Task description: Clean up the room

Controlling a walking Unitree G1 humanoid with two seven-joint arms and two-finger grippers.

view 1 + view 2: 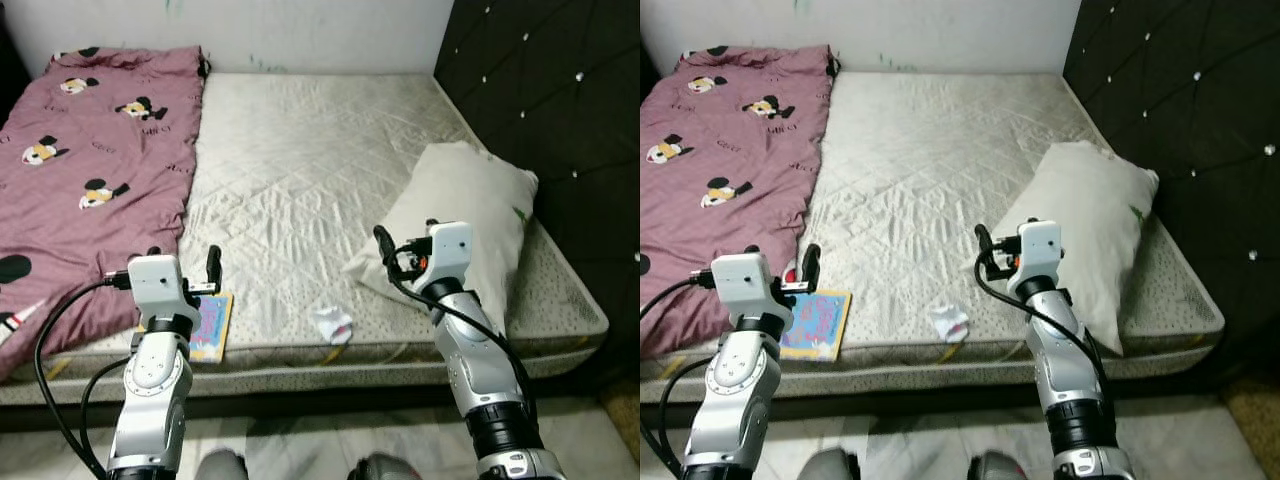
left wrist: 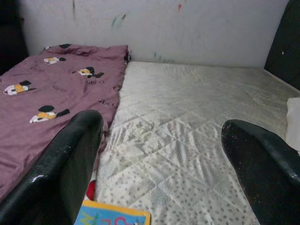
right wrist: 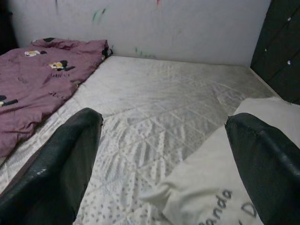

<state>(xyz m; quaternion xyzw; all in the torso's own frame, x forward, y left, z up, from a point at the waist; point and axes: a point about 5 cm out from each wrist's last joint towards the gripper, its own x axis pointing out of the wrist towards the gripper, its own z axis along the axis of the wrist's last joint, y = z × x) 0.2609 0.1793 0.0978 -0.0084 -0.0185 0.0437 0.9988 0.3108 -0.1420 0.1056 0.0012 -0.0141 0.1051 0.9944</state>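
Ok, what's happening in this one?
The robot stands at the foot of a bed with both arms raised over its near edge. The left pincer and right pincer are open and hold nothing. On the mattress lie a maroon cartoon-print blanket, a white pillow, a colourful booklet at the near edge and a small crumpled white item. Nothing has been picked up yet.

Head stereo pair: high, looking forward and down across the pale quilted mattress (image 1: 300,170).
Left wrist: low, facing along the bed towards the white back wall (image 2: 164,28).
Right wrist: likewise.
Shared: mattress, mauve cartoon-print blanket (image 1: 90,170).
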